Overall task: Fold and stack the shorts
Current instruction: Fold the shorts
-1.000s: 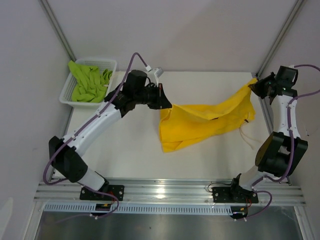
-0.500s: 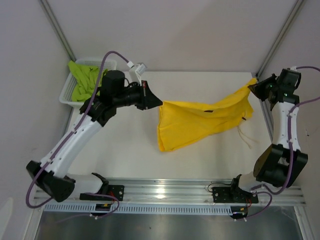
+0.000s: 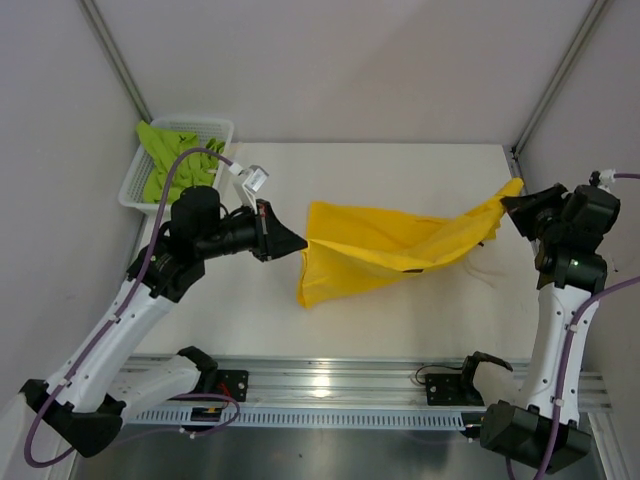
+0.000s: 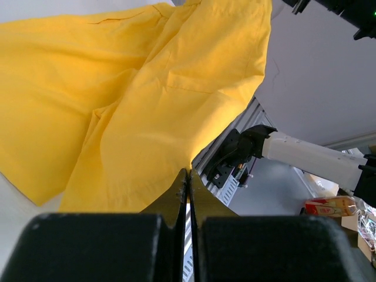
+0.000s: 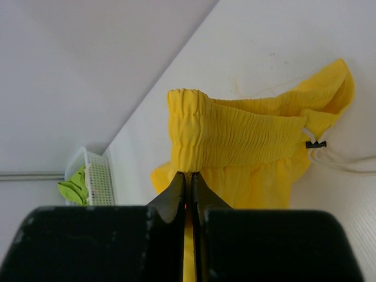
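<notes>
Early going, I judge: my left gripper and right gripper are each clenched on an end of the yellow shorts, stretched unfolded over the tabletop, while the lime green shorts lie crumpled in the white mesh basket, nothing stacked.

The bright yellow fabric shorts hang stretched and sagging, pinched between the left gripper and the right gripper. The crumpled lime green shorts lie well behind the left gripper.
</notes>
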Available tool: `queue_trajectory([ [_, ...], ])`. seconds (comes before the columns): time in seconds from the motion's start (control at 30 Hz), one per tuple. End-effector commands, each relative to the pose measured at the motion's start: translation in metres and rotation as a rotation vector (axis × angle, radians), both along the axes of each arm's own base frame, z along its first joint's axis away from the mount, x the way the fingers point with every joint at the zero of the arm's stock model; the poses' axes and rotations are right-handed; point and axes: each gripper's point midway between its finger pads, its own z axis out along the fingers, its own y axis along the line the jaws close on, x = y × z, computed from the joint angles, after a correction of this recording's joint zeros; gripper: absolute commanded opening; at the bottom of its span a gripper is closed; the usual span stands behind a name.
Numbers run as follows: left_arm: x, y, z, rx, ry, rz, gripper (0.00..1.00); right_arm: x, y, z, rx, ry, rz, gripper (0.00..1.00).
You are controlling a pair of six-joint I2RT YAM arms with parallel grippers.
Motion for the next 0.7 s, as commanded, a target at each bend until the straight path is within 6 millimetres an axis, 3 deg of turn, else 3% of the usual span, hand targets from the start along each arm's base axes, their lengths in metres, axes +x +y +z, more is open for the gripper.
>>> queue_trajectory([
  [0.0, -0.003, -0.006, 0.008, -0.028, 0.004, -0.032, 0.00, -0.003, -0.004, -0.025, 0.011, 0.054, -0.042, 0.00],
  [0.07, -0.001, -0.009, 0.004, -0.033, 0.010, -0.041, 0.00, -0.009, -0.009, -0.046, 0.011, 0.085, -0.079, 0.00],
  [0.3, 0.014, -0.016, -0.013, -0.016, 0.036, -0.037, 0.00, -0.014, -0.013, -0.079, 0.032, 0.112, -0.122, 0.00],
  [0.5, 0.048, -0.022, -0.022, -0.007, 0.065, -0.023, 0.00, 0.007, -0.022, -0.089, 0.071, 0.149, -0.129, 0.00],
  [0.67, 0.087, -0.019, -0.016, 0.006, 0.059, 0.022, 0.00, 0.039, -0.031, -0.088, 0.120, 0.149, -0.123, 0.00],
])
